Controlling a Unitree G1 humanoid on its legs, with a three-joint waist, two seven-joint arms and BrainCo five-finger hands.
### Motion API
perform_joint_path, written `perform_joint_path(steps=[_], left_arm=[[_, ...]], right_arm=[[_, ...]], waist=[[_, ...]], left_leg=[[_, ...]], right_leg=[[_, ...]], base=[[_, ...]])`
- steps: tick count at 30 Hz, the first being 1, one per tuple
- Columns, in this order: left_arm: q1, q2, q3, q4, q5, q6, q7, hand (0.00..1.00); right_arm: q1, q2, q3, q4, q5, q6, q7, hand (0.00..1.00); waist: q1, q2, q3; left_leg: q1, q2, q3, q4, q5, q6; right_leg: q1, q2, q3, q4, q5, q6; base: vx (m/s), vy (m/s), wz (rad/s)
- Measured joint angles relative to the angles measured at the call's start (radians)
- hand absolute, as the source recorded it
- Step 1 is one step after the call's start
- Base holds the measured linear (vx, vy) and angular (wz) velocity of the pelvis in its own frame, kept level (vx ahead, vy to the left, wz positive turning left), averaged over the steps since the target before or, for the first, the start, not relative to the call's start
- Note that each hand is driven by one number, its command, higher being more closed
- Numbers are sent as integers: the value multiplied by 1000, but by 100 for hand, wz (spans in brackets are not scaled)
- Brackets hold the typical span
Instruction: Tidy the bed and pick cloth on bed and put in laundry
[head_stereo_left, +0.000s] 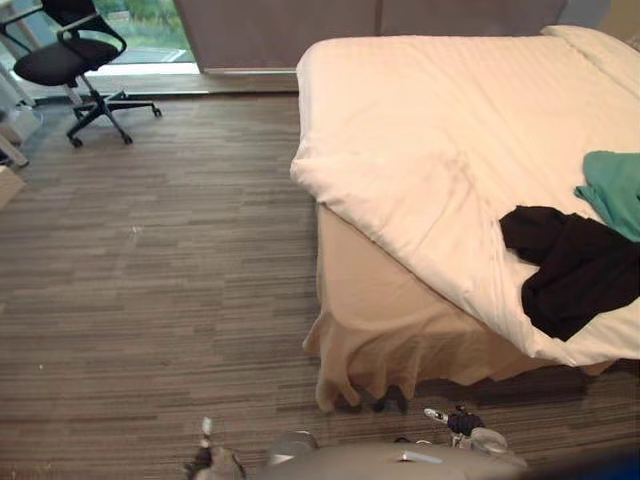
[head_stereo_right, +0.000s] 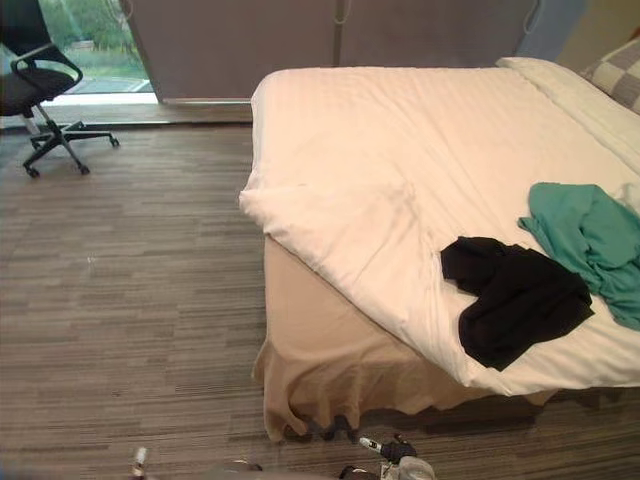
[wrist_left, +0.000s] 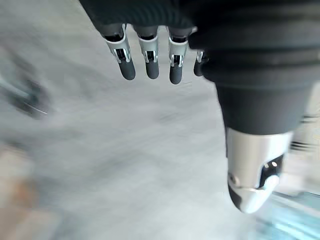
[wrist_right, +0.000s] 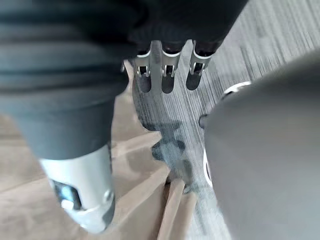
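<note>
Clothes wait on the bed (head_stereo_right: 400, 140) by its near edge: a black cloth (head_stereo_right: 520, 300) beside a teal cloth (head_stereo_right: 590, 235). My left hand (wrist_left: 150, 65) and right hand (wrist_right: 167, 75) are open and empty, probably too far to reach.

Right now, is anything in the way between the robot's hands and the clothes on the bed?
Nothing covers them. The black cloth and green cloth lie bare on the white blanket near its edge. The left hand and right hand are open and low, so only the bed's side is between.
</note>
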Motion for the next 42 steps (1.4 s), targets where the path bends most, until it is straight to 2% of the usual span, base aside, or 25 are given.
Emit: perform_joint_path(steps=[1, 3, 4, 6, 9, 11, 12, 13, 16, 18, 19, 21, 22, 25, 26, 27, 29, 30, 31, 34, 36, 37, 39, 42], left_arm=[[-13, 30, 19, -46, 9, -7, 14, 0], [-78, 150, 96, -168, 62, -19, 38, 0], [-124, 222, 143, -209, 92, -22, 29, 0], [-196, 331, 206, -249, 142, -22, -21, 0], [-270, 424, 239, -273, 206, -18, -115, 0], [-323, 484, 214, -318, 282, -16, -188, 0], [-338, 493, 196, -333, 303, -16, -197, 0], [-375, 519, 137, -356, 386, -15, -214, 0], [-444, 524, -16, -404, 588, -10, -200, 0], [-499, 519, -224, -478, 828, 37, -168, 0], [-510, 518, -269, -492, 866, 50, -168, 0], [-558, 507, -381, -486, 982, 115, -166, 0], [-572, 504, -402, -479, 1007, 132, -162, 0], [-679, 499, -518, -407, 1124, 222, -131, 0], [-713, 499, -558, -377, 1169, 269, -117, 0], [-724, 500, -572, -362, 1190, 291, -112, 0], [-759, 500, -615, -302, 1244, 377, -100, 0], [-769, 500, -625, -286, 1262, 403, -100, 0], [-786, 499, -640, -246, 1302, 466, -99, 0], [-795, 498, -647, -206, 1386, 588, -97, 0], [-811, 494, -647, -195, 1391, 631, -92, 0], [-828, 491, -647, -178, 1391, 635, -84, 0], [-857, 464, -634, -155, 1391, 652, -24, 0], [-864, 420, -615, -145, 1381, 672, 39, 0]], right_arm=[[6, 0, 0, -5, -1, 0, 3, 0], [22, -2, -5, -32, 0, -2, 15, 0], [27, -12, -4, -38, 1, -3, 17, 0], [43, -21, -9, -40, 21, -13, 17, 0], [72, -21, -28, -69, 41, -25, 18, 0], [84, -18, -31, -84, 45, -37, 18, 0], [89, -16, -31, -92, 48, -40, 18, 0], [99, -12, -33, -106, 53, -45, 17, 0], [104, -9, -41, -102, 78, -44, 17, 0], [111, -8, -59, -97, 162, -13, 19, 0], [112, -6, -71, -96, 179, -5, 20, 0], [117, 11, -134, -97, 244, 17, 28, 0], [122, 10, -148, -98, 254, 19, 31, 0], [179, 6, -193, -97, 276, 24, 35, 0], [206, 5, -205, -95, 277, 34, 37, 0], [216, 5, -206, -94, 277, 36, 37, 0], [238, 3, -216, -88, 276, 37, 38, 0], [240, 2, -215, -85, 275, 37, 39, 0], [246, 0, -213, -80, 273, 37, 45, 0], [248, -6, -187, -90, 270, 17, 58, 0], [238, -12, -171, -107, 277, 6, 58, 0], [229, -12, -163, -109, 282, 2, 60, 0], [209, -14, -150, -124, 285, -7, 76, 0], [186, -15, -122, -174, 304, -29, 97, 0]], waist=[[-1, 5, -4], [-8, 24, -16], [-10, 41, -27], [-13, 60, -45], [-16, 79, -68], [-26, 83, -78], [-28, 83, -78], [-29, 79, -80], [-34, 71, -93], [-45, 69, -106], [-49, 70, -110], [-93, 65, -111], [-102, 71, -108], [-126, 81, -102], [-136, 84, -100], [-146, 85, -99], [-173, 89, -89], [-178, 89, -84], [-185, 93, -79], [-201, 99, -47], [-204, 100, -30], [-206, 96, -18], [-219, 83, 25], [-221, 71, 59]], left_leg=[[2, 0, 5, -8, 4, 0], [13, 1, 14, -41, 25, -4], [12, 6, 24, -57, 32, -3], [27, 17, 56, -81, 33, -10], [30, 41, 123, -76, 30, -15], [35, 46, 147, -80, 34, -22], [37, 47, 150, -81, 34, -22], [49, 49, 168, -87, 35, -26], [56, 54, 202, -87, 31, -34], [62, 56, 246, -92, 31, -37], [63, 56, 256, -93, 32, -37], [86, 51, 299, -107, 35, -44], [95, 50, 312, -110, 37, -46], [119, 49, 354, -117, 38, -48], [127, 49, 368, -118, 41, -53], [130, 49, 369, -119, 44, -57], [138, 51, 395, -119, 46, -59], [140, 52, 400, -119, 46, -59], [133, 52, 423, -118, 46, -59], [97, 55, 453, -108, 52, -50], [39, 51, 473, -104, 54, -46], [22, 50, 473, -104, 57, -42], [-40, 47, 475, -103, 63, -33], [-88, 43, 499, -97, 70, -24]], right_leg=[[1, 0, 1, 0, 0, 0], [-7, 4, 5, 0, 0, 0], [-18, 11, 6, 0, 2, -1], [-20, 22, 18, -5, 4, -5], [-14, 34, 25, -22, 11, -9], [-15, 41, 40, -23, 11, -9], [-15, 43, 46, -24, 11, -10], [-15, 48, 62, -25, 12, -11], [-25, 58, 98, -26, 13, -13], [-45, 66, 138, -18, 12, -16], [-51, 68, 148, -16, 12, -16], [-55, 76, 186, -16, 13, -19], [-54, 77, 195, -16, 14, -20], [-54, 87, 237, -16, 16, -23], [-54, 90, 245, -16, 18, -26], [-53, 91, 250, -16, 18, -26], [-58, 99, 275, -16, 20, -29], [-61, 101, 281, -16, 20, -30], [-78, 105, 298, -13, 23, -33], [-148, 108, 340, 28, 22, -35], [-229, 106, 354, 65, 22, -35], [-254, 105, 356, 77, 22, -35], [-335, 104, 360, 120, 21, -35], [-414, 104, 381, 163, 21, -37]], base=[[-42, 0, -11], [-56, -38, -12], [-56, -56, -13], [-50, -56, -19], [-5, -47, -12], [20, -28, -11], [34, -17, -21], [35, -12, -25], [42, -3, -33], [69, 6, -47], [75, 7, -43], [61, 8, -49], [67, 6, -57], [66, -1, -43], [42, -12, -25], [48, -17, -27], [26, -17, -28], [-8, -22, -42], [-16, -19, -35], [-68, -15, -37], [-104, -19, -24], [-159, -44, -7], [-146, -50, 2], [-121, -45, -13]])
